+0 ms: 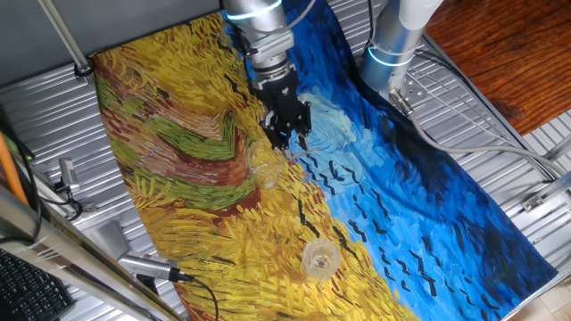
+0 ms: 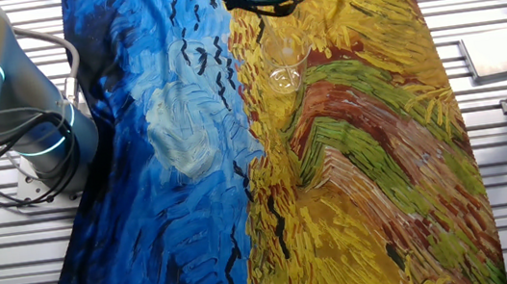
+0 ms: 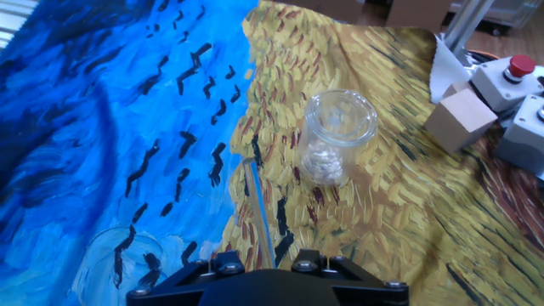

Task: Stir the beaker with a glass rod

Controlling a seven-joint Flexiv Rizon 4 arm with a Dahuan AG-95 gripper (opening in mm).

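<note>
The beaker is a small clear glass standing on the yellow part of the painted cloth. In the hand view it is out of sight. My gripper hangs just above and beside it, shut on the glass rod. The rod is a thin clear stick running out from between the fingers. In the hand view its far end lies over the cloth, outside the glass. In the fixed views the rod is faint but can be made out.
A second glass vessel with a brighter whitish rim and white bits inside stands farther along the cloth. A wooden block and a red-button box sit beyond it. The arm's base stands beside the blue side.
</note>
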